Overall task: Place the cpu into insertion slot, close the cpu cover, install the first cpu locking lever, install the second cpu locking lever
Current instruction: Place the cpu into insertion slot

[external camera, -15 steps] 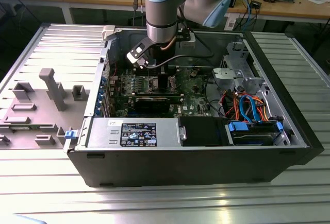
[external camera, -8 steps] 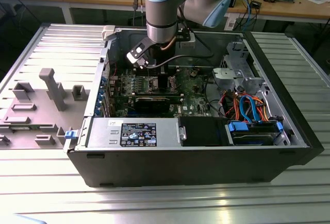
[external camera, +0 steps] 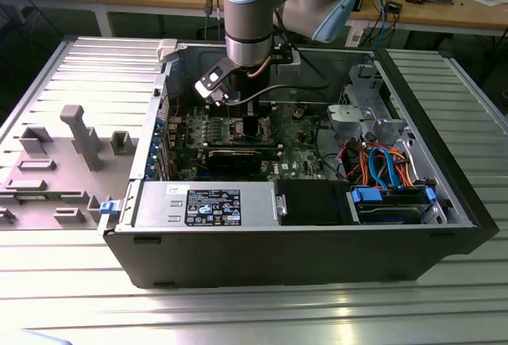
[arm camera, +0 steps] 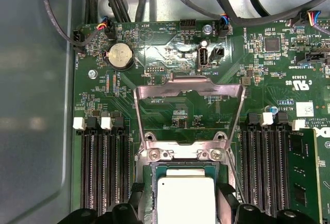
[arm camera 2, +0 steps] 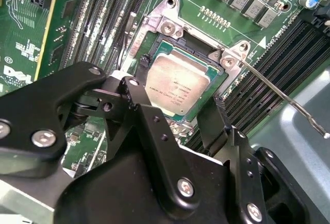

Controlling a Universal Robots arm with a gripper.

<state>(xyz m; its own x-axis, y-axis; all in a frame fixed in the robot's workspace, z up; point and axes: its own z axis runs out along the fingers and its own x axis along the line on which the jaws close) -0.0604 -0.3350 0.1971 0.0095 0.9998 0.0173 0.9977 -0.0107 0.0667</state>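
In both wrist views the cpu (arm camera 2: 178, 82) (arm camera: 185, 201), a flat square chip with a dull silver top, lies level inside the insertion slot (arm camera 2: 170, 26) (arm camera: 180, 154). My gripper (arm camera 2: 178, 87) (arm camera: 181, 201) straddles it. Its black fingers (arm camera 2: 140, 64) sit just outside two opposite edges of the chip. The cpu cover (arm camera: 188, 86), a thin metal frame, stands swung open behind the slot. One thin wire locking lever (arm camera 2: 281, 98) sticks out free beside the slot. In the exterior view the gripper (external camera: 242, 123) reaches low into the open computer case (external camera: 278, 242).
Rows of black memory slots (arm camera: 103, 167) (arm camera: 263, 167) flank the socket on both sides. Cables (arm camera: 216, 2) run along the board's edge. In the exterior view, a black graphics card (external camera: 238, 159), a drive bay (external camera: 393, 202) and the case walls hem the arm in.
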